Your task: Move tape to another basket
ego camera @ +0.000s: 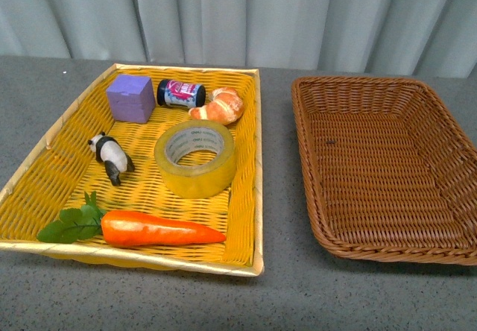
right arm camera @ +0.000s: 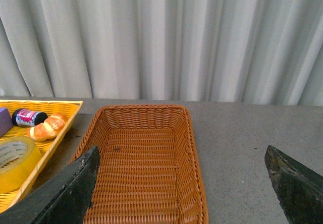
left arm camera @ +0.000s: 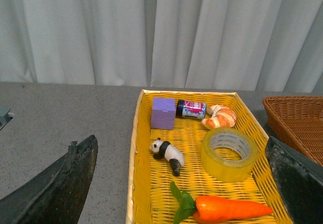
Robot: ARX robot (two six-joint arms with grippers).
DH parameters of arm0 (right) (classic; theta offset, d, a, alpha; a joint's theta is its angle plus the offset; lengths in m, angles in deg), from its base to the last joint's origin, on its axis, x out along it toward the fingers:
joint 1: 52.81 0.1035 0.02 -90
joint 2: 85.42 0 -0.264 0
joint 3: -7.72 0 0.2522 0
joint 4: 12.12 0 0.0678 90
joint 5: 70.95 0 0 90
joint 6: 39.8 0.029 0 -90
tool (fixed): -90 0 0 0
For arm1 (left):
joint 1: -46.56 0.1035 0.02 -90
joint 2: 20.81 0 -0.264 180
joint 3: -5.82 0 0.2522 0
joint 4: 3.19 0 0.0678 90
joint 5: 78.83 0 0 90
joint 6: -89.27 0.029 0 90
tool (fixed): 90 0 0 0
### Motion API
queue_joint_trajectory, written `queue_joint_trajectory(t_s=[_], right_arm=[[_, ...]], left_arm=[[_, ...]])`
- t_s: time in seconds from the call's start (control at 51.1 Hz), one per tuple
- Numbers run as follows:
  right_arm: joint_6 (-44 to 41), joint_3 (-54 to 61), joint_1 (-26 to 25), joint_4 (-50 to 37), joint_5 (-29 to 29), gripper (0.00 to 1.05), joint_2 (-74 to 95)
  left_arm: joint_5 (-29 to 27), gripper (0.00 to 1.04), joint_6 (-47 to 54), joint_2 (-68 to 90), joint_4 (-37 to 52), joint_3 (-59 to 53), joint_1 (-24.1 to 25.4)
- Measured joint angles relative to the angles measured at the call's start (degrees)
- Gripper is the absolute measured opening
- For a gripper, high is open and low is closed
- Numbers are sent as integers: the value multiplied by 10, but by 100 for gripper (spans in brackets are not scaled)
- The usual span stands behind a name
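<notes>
The tape [ego camera: 195, 183], a yellowish roll, lies flat in the middle of the yellow basket [ego camera: 52, 174] on the left. The dark brown wicker basket [ego camera: 387, 167] stands to its right with nothing in it. Neither gripper shows in the front view. My left gripper [left arm camera: 180, 141] is open, high above and back from the yellow basket, with the tape [left arm camera: 229, 167] ahead between its fingers [left arm camera: 60, 188]. My right gripper [right arm camera: 181, 148] is open, high and back from the brown basket [right arm camera: 141, 168]. The tape [right arm camera: 15, 169] shows at that view's edge.
In the yellow basket lie a purple cube [ego camera: 130, 98], a small dark jar [ego camera: 180, 93], a croissant [ego camera: 218, 106], a panda figure [ego camera: 112, 156] and a carrot [ego camera: 160, 229]. Grey tabletop [ego camera: 276, 197] separates the baskets. A pale curtain [ego camera: 246, 10] hangs behind.
</notes>
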Motion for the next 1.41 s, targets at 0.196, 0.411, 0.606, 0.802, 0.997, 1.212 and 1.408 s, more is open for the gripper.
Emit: queue_joint_trajectory(t_s=[0.196,0.411,0.606,0.802,0.997,1.212,1.408], right_arm=[[0,0,0,0,0,96,0],[0,0,0,0,0,96,0],[0,0,0,0,0,96,0],[0,0,0,0,0,96,0],[0,0,0,0,0,96,0],[0,0,0,0,0,96,0],[0,0,0,0,0,96,0]], left_arm=[[0,98,0,0,0,0,0],[0,98,0,0,0,0,0],[0,98,0,0,0,0,0],[0,98,0,0,0,0,0],[0,98,0,0,0,0,0],[-95,98,-62,226,47,44,-24],[-53,98,-79,506,228,132,-19]])
